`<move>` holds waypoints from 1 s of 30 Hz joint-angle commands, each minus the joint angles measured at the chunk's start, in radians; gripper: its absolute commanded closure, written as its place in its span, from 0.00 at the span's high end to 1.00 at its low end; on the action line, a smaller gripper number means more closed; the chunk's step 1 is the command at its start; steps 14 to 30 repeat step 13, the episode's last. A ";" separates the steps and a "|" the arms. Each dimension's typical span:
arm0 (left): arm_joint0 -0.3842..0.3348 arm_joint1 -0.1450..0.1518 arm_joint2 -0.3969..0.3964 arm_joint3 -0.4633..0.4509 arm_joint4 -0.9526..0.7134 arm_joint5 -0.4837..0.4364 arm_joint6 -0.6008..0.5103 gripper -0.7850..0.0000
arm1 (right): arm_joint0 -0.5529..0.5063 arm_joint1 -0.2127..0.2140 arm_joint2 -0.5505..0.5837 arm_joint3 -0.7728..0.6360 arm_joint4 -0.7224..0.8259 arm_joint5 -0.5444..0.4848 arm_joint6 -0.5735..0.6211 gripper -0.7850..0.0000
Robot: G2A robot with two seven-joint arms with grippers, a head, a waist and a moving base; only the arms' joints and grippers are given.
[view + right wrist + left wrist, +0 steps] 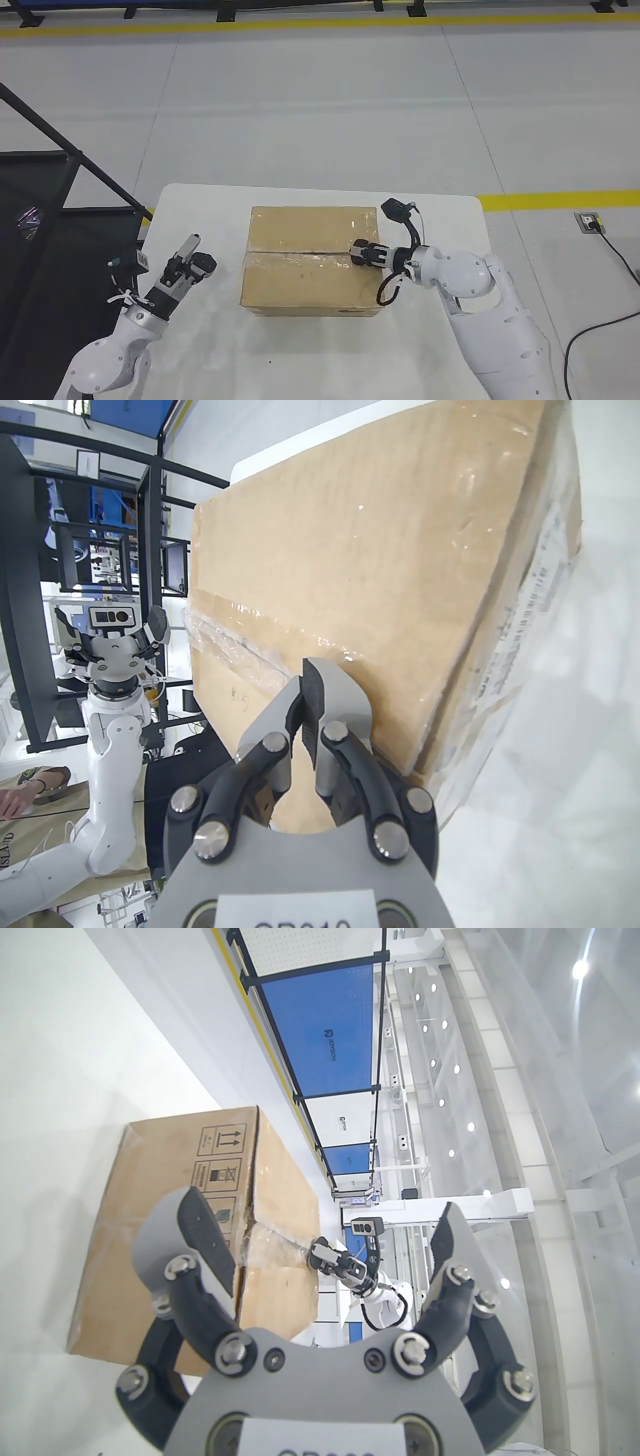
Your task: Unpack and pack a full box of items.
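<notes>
The left gripper hangs above the white table near its left edge, fingers spread wide and holding nothing, well apart from the cardboard box. The box sits closed at the middle of the table, between the two arms.

Going by the task's word "full", the box is probably heavy and best slid or lifted from both ends rather than pinched from above. The board looks stiff along its folded edges but softer at the corners, one of which is dented on the end facing the left arm. The likely place to take hold is the centre seam: once the clear tape gives, the two top flaps offer edges to grip. The tape is glossy and probably slippery and stretchy, so a pinch on it may slip.

The box is plain brown, longer than it is deep. The tape runs the length of the top seam and is wrinkled and bunched in places. Black handling symbols are printed on the end toward the left arm, and a printed label under film covers the side nearest the right arm.

The right gripper rests on the box top at the right-hand end of the seam, pads pressed together. Whether a strip of tape is caught between them cannot be told.
</notes>
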 commanded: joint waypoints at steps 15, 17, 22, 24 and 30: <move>0.026 0.008 -0.072 -0.013 -0.032 -0.029 -0.043 1.00 | -0.149 0.025 0.106 -0.176 0.043 -0.119 -0.133 0.25; 0.026 0.008 -0.072 -0.013 -0.032 -0.029 -0.043 1.00 | -0.149 0.025 0.106 -0.176 0.043 -0.119 -0.133 0.25; 0.026 0.008 -0.072 -0.013 -0.032 -0.029 -0.043 1.00 | -0.149 0.025 0.106 -0.176 0.043 -0.119 -0.133 0.25; 0.026 0.008 -0.072 -0.013 -0.032 -0.029 -0.043 1.00 | -0.149 0.025 0.106 -0.176 0.043 -0.119 -0.133 0.25; 0.026 0.008 -0.072 -0.013 -0.032 -0.029 -0.043 1.00 | -0.149 0.025 0.106 -0.176 0.043 -0.119 -0.133 0.25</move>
